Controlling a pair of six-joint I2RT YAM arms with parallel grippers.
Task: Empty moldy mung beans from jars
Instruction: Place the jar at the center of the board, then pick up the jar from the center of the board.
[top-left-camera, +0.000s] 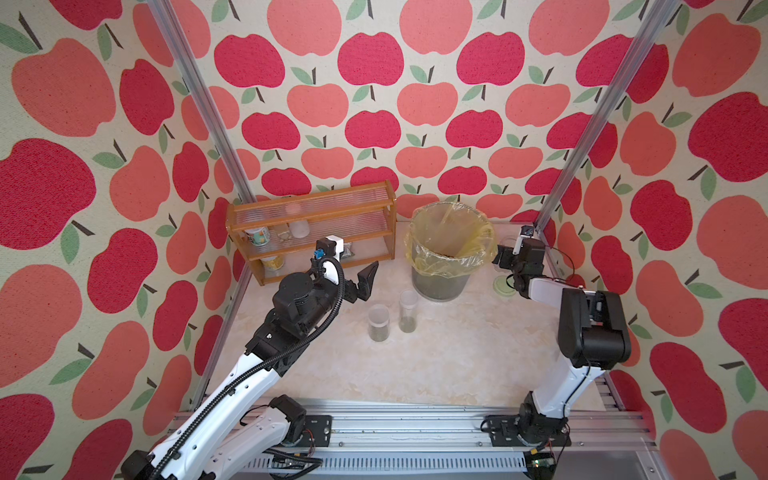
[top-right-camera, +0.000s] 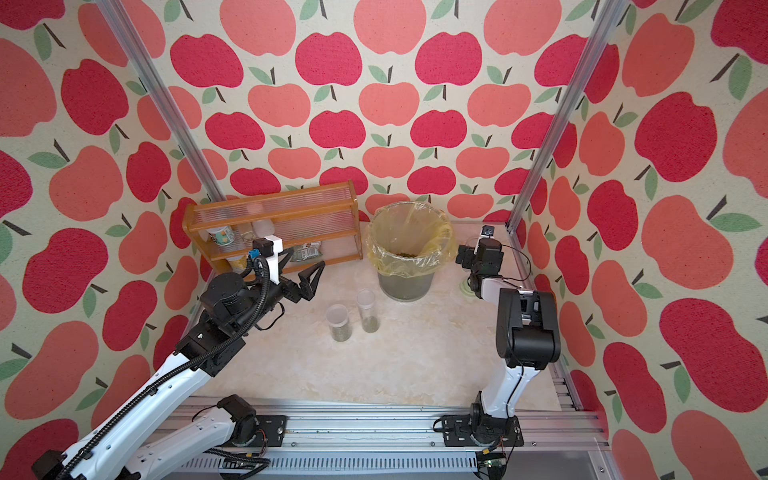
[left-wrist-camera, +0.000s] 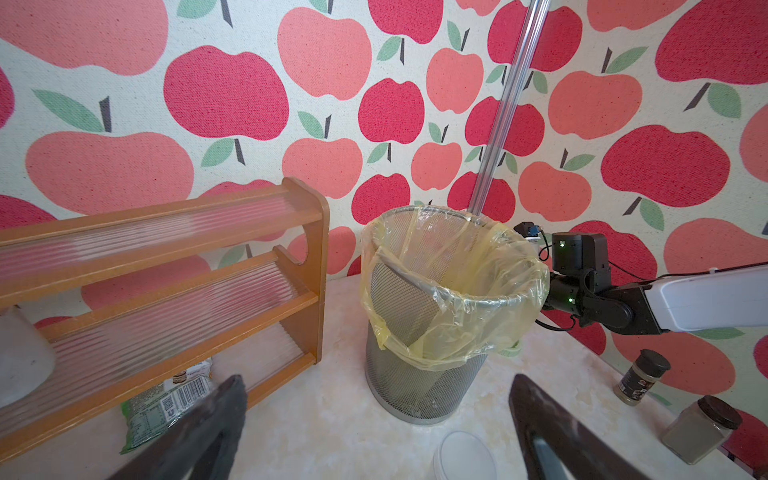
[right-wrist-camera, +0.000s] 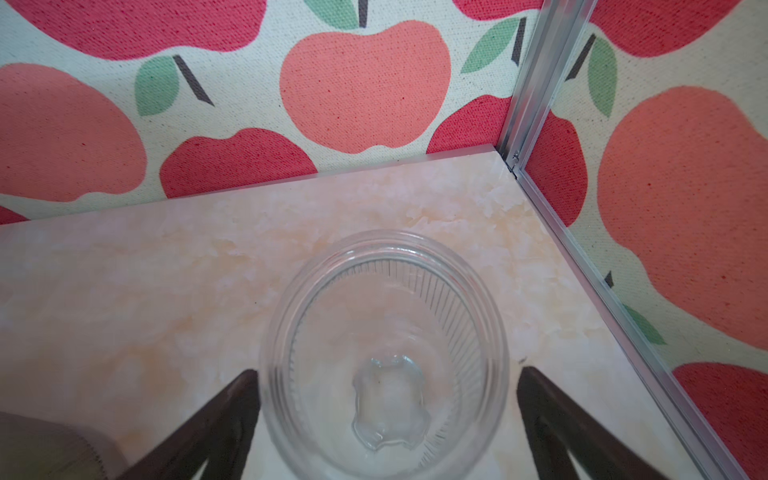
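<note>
We saw the left arm stretched in from the near rail, elbow raised, and the left gripper (top-left-camera: 365, 280) hung above the table (top-left-camera: 415, 365) in front of the wooden rack (top-left-camera: 311, 216), its jaws spread wide with nothing between them. The right arm stood folded upright at the right side, forearm reaching back, and the right gripper (right-wrist-camera: 386, 371) pointed down into the far corner beside the mesh bin (top-left-camera: 440, 286). Its fingers (right-wrist-camera: 232, 409) flanked the wide jar (right-wrist-camera: 386, 353), which stood upright and empty on the table. A sliver of table showed between one finger and the glass, so we took the jaws as let go, not gripping. The pale green lid (top-left-camera: 500, 286) lay flat on the table near the bin, partly covered by that arm in both top views. The short jar (top-left-camera: 379, 322) and the tall slim jar (top-left-camera: 408, 311) stood side by side in mid-table, nearer the rail than the bin, each with mung beans (top-left-camera: 379, 333) in its bottom; more lay inside the bin's yellow bag (top-right-camera: 436, 249). The green packet (left-wrist-camera: 166, 407) at the foot of the rack bore a white label with a barcode, yet we could read no word on it. The cans (top-left-camera: 257, 237) on the rack and the dark-capped bottle (left-wrist-camera: 642, 378) carried print too small to read. In the top views the wide jar was mostly hidden behind the right gripper
</note>
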